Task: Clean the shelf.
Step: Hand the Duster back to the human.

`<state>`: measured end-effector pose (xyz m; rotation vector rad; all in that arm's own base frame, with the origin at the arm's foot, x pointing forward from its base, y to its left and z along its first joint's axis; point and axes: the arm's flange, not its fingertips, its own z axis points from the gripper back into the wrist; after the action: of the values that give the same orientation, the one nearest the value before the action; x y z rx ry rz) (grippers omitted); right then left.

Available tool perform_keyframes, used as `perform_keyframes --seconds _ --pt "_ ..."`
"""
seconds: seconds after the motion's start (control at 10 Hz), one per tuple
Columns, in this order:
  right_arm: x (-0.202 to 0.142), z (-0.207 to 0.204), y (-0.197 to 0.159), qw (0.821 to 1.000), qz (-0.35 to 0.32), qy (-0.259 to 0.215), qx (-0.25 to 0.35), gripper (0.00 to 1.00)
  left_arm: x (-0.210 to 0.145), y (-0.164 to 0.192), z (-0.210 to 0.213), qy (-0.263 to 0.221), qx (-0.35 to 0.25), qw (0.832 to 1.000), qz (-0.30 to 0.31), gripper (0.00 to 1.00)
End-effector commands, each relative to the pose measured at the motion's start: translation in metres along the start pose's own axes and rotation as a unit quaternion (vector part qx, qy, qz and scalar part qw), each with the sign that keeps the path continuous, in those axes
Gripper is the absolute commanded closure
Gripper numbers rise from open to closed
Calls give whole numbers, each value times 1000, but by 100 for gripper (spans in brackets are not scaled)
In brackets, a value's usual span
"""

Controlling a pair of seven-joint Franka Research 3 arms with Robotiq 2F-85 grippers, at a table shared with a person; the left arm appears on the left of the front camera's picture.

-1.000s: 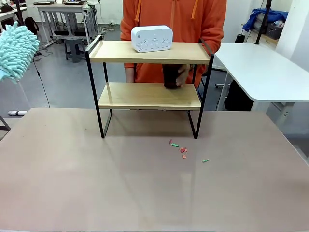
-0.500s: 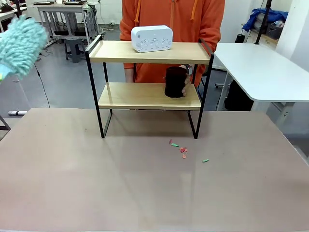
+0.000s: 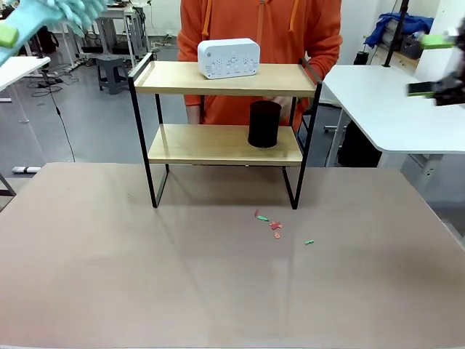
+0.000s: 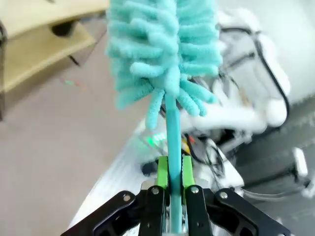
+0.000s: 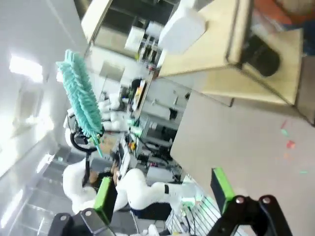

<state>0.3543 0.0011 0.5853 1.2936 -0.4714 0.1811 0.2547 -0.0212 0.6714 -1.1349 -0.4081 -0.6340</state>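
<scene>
The shelf [image 3: 218,78] stands at the far middle of the table, with a white device [image 3: 228,57] on its top board and a black cup [image 3: 264,123] on the lower board. My left gripper [image 3: 9,33] is high at the top left, shut on the handle of a teal duster [image 4: 162,49]. The left wrist view shows its fingers [image 4: 161,172] clamped on that handle, with the shelf [image 4: 39,39] far off. My right gripper [image 3: 430,65] hangs open at the right edge, holding nothing. The right wrist view looks past the right gripper [image 5: 162,191] to the shelf [image 5: 221,54] and duster [image 5: 81,101].
A person in an orange hoodie [image 3: 261,22] stands right behind the shelf. Small red and green scraps [image 3: 276,225] lie on the brown table in front of the shelf's right leg. A white side table [image 3: 392,102] stands at the right.
The duster has swung up and right, to the picture's top left corner. The person's hand has left the black cup on the lower board. My right gripper has come into view at the right.
</scene>
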Motion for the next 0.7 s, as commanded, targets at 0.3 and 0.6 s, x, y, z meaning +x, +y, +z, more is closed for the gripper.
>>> perform_keyframes --seconds 0.3,0.6 --pt "0 9 -4 1000 -4 -8 -4 0 -2 20 -18 84 -40 995 30 88" --pt "36 -32 0 999 0 34 7 0 42 27 -87 273 -161 948 6 88"
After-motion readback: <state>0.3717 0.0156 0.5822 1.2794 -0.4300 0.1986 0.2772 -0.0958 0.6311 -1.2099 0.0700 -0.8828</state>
